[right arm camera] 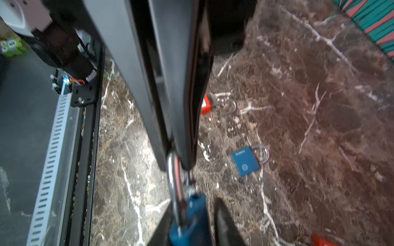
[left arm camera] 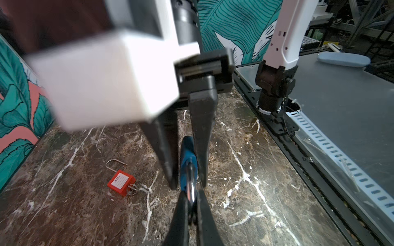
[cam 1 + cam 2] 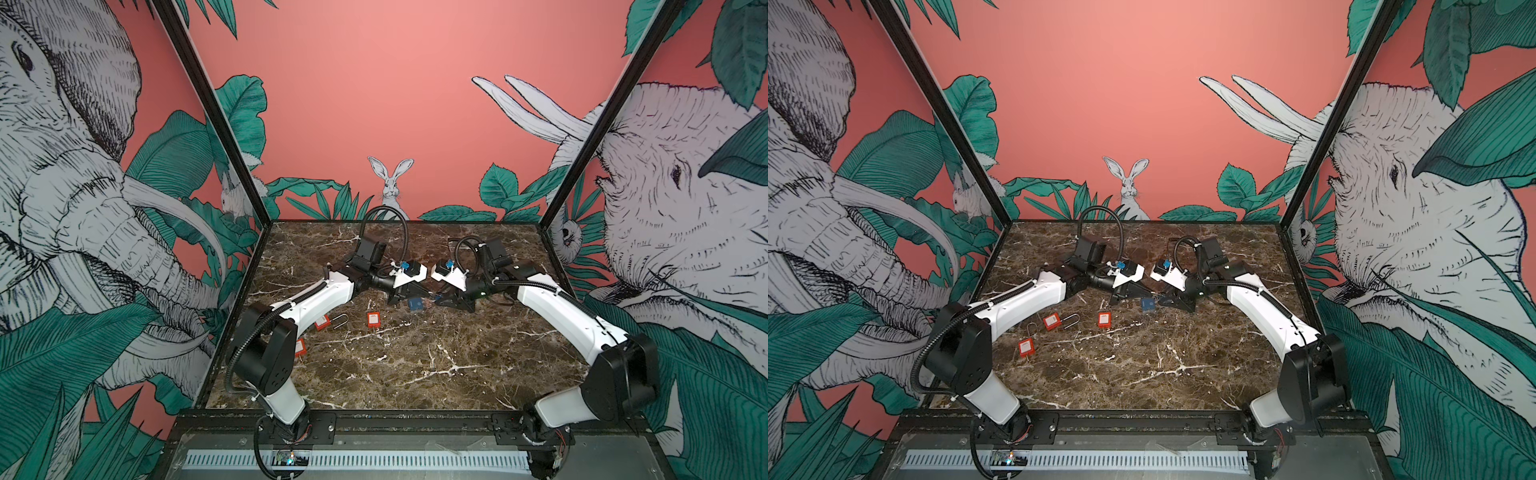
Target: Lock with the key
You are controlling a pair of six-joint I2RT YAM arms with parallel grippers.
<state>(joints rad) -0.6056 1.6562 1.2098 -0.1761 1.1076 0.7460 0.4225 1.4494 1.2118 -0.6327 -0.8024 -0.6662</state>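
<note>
A blue padlock (image 1: 191, 223) hangs between my two grippers above the table's middle. My left gripper (image 2: 191, 196) is shut on its silver shackle (image 2: 191, 189). My right gripper (image 1: 195, 210) stands open around the blue body, with a gap between the body and one finger (image 1: 221, 213). In both top views the two grippers (image 3: 428, 293) (image 3: 441, 297) meet tip to tip, and the held lock barely shows. A second blue padlock (image 3: 415, 304) (image 1: 245, 160) lies flat just below them. The key for the held lock is hidden from me.
Three red padlocks (image 3: 1104, 320) (image 3: 1051, 321) (image 3: 1026, 347) lie on the marble table (image 3: 1142, 374) left of centre. One of them (image 2: 121, 184) has a key ring (image 2: 132, 188) at its base. A black rail (image 3: 415, 419) borders the table's front edge.
</note>
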